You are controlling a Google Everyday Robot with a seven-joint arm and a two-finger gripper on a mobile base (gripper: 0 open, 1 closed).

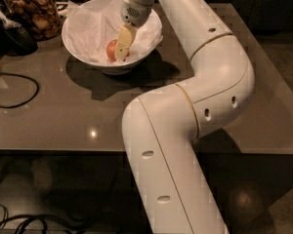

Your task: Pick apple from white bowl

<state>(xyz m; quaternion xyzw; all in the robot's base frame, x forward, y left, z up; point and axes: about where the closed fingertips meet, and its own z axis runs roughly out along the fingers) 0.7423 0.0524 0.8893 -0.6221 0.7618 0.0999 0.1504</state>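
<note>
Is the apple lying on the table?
No, the apple sits inside the bowl, with the end effector down in the bowl right against it.

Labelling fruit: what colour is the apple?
Red-orange apple, camera view; gripper right at it inside the white bowl.

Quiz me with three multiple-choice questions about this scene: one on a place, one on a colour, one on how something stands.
1. Where is the apple?
A. under the bowl
B. in the bowl
C. beside the bowl

2. What colour is the bowl?
A. white
B. blue
C. black

3. How does the bowl stand?
A. upside down
B. upright
C. on its side

Answers:
1. B: the apple lies on the paper inside the bowl, with the gripper down beside it.
2. A: its rim and outer wall are white.
3. B: its open mouth faces up.
</note>
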